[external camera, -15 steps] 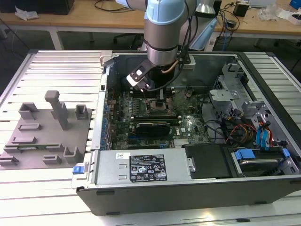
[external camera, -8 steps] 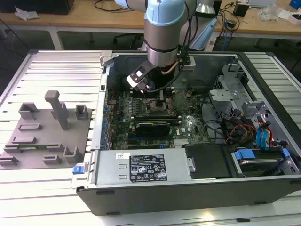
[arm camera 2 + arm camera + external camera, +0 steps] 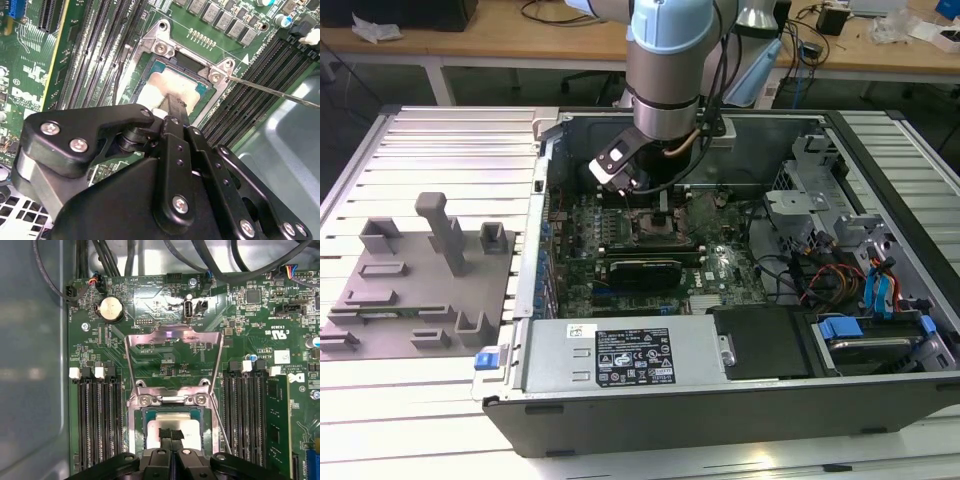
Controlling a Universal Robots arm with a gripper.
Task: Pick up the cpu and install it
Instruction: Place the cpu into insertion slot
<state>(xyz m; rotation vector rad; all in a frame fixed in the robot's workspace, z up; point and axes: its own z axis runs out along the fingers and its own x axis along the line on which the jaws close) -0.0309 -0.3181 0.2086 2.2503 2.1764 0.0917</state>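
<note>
One gripper (image 3: 170, 434) | closed tight, grasping nothing | tip directly over cpu (image 3: 191, 426), contact unclear | cpu flat inside socket (image 3: 172, 399), lid (image 3: 172, 337) raised

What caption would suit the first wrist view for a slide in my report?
End effector at the cpu, which lies in the socket of the motherboard, load plate raised.

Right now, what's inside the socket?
The cpu lies in the socket, its silvery top showing in both wrist views. The gripper covers part of that top. Whatever is under the cpu is hidden.
</note>
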